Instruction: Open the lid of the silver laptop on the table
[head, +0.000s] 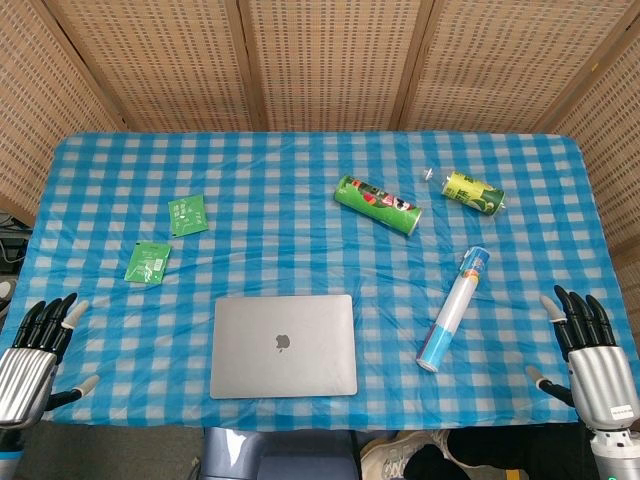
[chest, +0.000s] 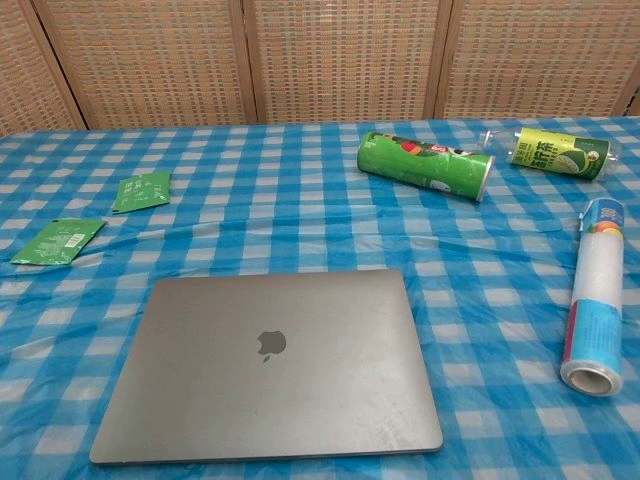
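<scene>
The silver laptop (head: 283, 345) lies flat with its lid down near the table's front edge, logo facing up; the chest view shows the same laptop (chest: 270, 362) close in front. My left hand (head: 35, 355) hovers at the front left corner of the table, fingers spread, holding nothing. My right hand (head: 590, 350) hovers at the front right corner, fingers also apart and empty. Both hands are well away from the laptop. Neither hand shows in the chest view.
A green chip can (head: 378, 204) and a green bottle (head: 473, 192) lie behind the laptop to the right. A white and blue roll (head: 453, 308) lies right of it. Two green packets (head: 187, 214) (head: 148, 262) lie at the left. The checked cloth covers the table (head: 300, 170).
</scene>
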